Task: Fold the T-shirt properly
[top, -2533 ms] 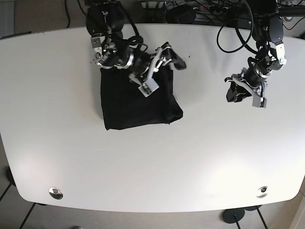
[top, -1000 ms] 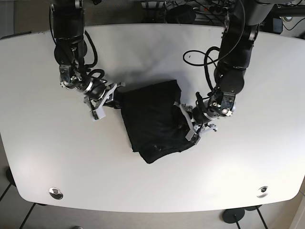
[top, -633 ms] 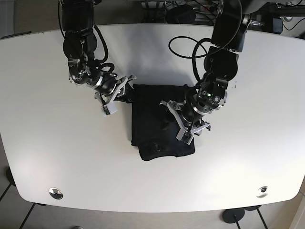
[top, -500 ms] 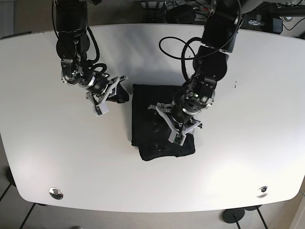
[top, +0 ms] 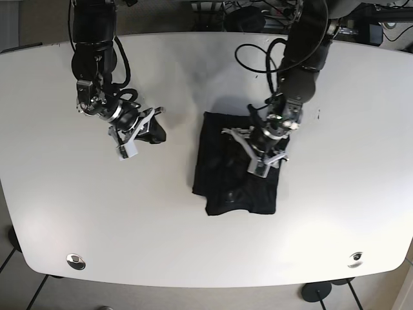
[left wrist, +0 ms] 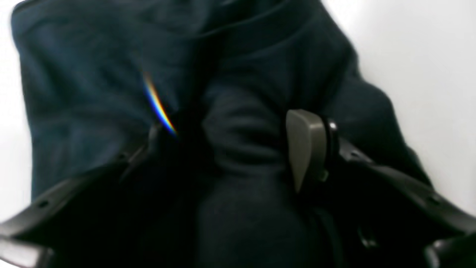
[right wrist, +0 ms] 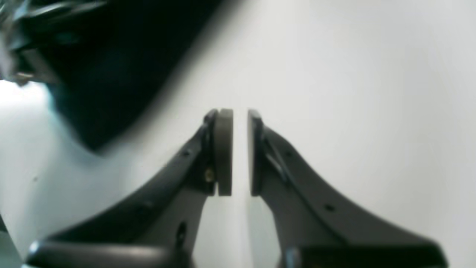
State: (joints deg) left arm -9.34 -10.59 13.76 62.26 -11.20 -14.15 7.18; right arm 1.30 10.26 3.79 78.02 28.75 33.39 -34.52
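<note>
The black T-shirt (top: 226,181) lies folded into a compact rectangle right of the table's middle. My left gripper (top: 261,155) is pressed onto its upper right part. In the left wrist view a raised fold of the T-shirt (left wrist: 93,74) is bunched between the fingers of the left gripper (left wrist: 227,137), and the grey pad (left wrist: 306,149) touches it. My right gripper (top: 155,134) hovers over bare table to the shirt's left, apart from it. Seen from the right wrist, the right gripper (right wrist: 240,149) is shut on nothing, with the T-shirt (right wrist: 104,74) a dark blur beyond it.
The white table (top: 335,213) has rounded front corners with a metal fitting (top: 75,261) at the left one and another fitting (top: 355,258) at the right. Cables (top: 258,13) crowd the back edge behind both arm bases.
The left gripper moved right and back, and the T-shirt slid right with it. The right gripper stayed left of the shirt, so the gap between them widened.
</note>
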